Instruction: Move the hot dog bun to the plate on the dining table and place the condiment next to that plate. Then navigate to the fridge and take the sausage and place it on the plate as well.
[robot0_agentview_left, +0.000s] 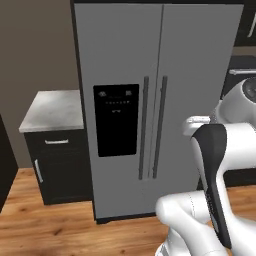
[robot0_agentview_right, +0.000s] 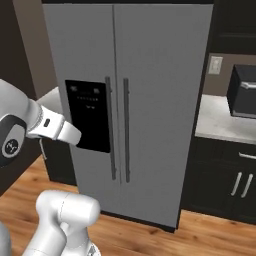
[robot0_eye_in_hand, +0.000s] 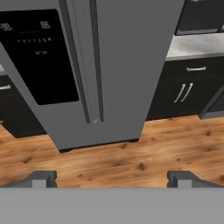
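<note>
The fridge (robot0_agentview_left: 150, 60) stands straight ahead, tall and grey, with both doors shut and a black dispenser panel (robot0_agentview_left: 116, 120) in its left door. The same fridge (robot0_agentview_right: 160, 75) takes up the middle of the right base view, its two vertical handles (robot0_agentview_right: 117, 130) side by side at the centre seam. In the hand view the fridge (robot0_eye_in_hand: 127, 65) leans away above the wooden floor. My gripper (robot0_eye_in_hand: 111, 178) is open, well short of the doors, with nothing between its fingertips (robot0_eye_in_hand: 43, 177). The hot dog bun, plate, dining table, condiment and sausage are out of view.
A low black cabinet with a marble top (robot0_agentview_left: 52, 110) adjoins the fridge on the left. To the right runs a marble counter (robot0_agentview_right: 220, 120) over black cabinets (robot0_agentview_right: 230, 185), with a black appliance (robot0_agentview_right: 242, 90) on it. Wooden floor (robot0_eye_in_hand: 131, 157) lies between me and the fridge.
</note>
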